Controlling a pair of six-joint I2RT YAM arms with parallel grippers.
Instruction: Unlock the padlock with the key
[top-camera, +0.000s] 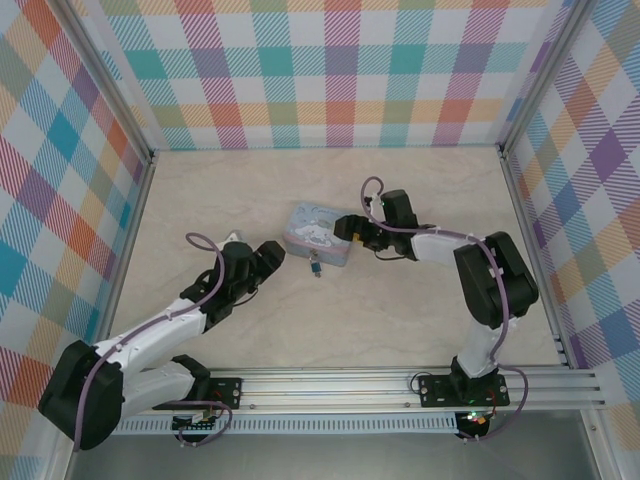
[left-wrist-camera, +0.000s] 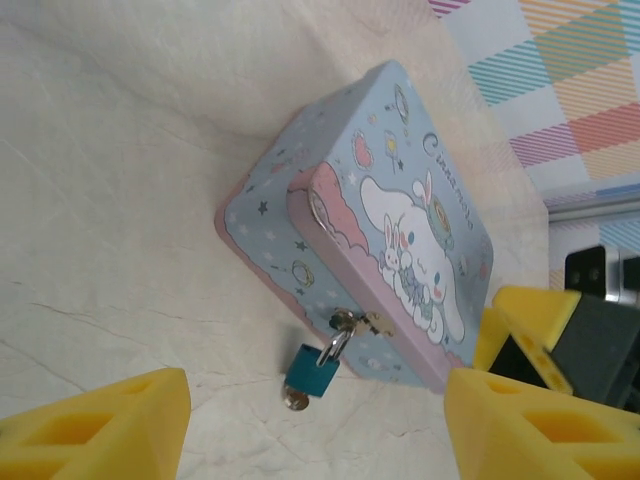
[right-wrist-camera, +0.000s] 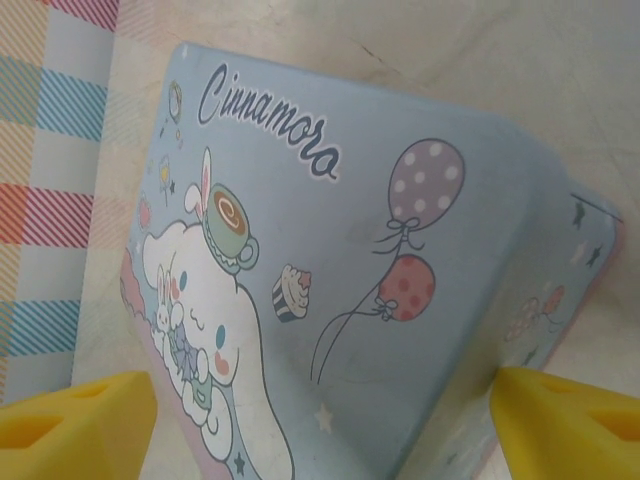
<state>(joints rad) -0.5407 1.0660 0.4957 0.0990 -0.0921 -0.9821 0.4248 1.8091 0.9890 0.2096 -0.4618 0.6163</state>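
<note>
Left end effector wide, its camera catching the padlock hanging off the tin; right end effector wide over that tin

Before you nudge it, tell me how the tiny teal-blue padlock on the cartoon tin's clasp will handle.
The tiny teal-blue padlock looks tethered by its thin shackle to the pale blue cartoon tin, so it will probably swing, not slide away. Small and smooth-looking, it is likely light and slippery to pinch.

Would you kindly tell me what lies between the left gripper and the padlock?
In the left wrist view, only bare table lies between the left gripper and the padlock, whose near end bears a small silvery piece.
</note>
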